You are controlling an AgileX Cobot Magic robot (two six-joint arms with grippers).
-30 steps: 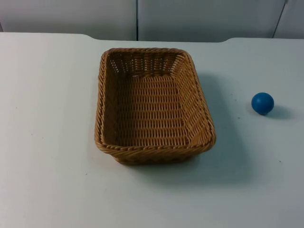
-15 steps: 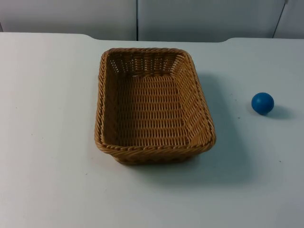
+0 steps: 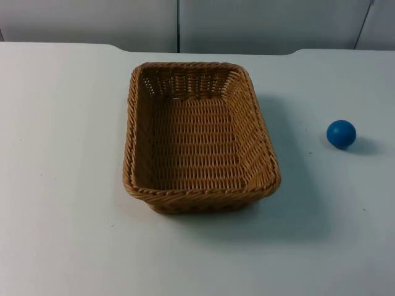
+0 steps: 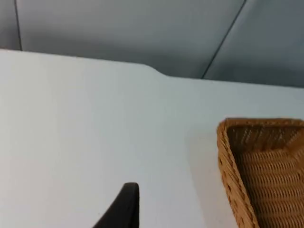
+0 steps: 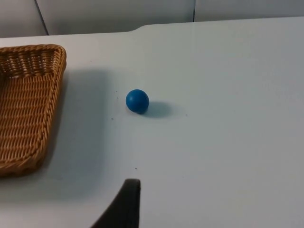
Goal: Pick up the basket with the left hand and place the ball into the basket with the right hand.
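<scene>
From above we are seeing the rectangular tan wicker basket point(image 3: 200, 137) sitting mid-table with the small blue ball point(image 3: 341, 134) well apart on its right, while the wrist views show the left gripper's fingertip point(image 4: 124, 209) with the basket at the picture's edge and the right gripper's fingertip point(image 5: 124, 205) with the ball ahead, their spread impossible to tell.

We count one wicker basket point(image 3: 200, 137) on the white table point(image 3: 62, 154), and one blue ball point(image 3: 340, 134) well apart from it, to its right. We also count one black fingertip point(image 4: 124, 209) from the left arm and one black fingertip point(image 5: 124, 205) from the right.
</scene>
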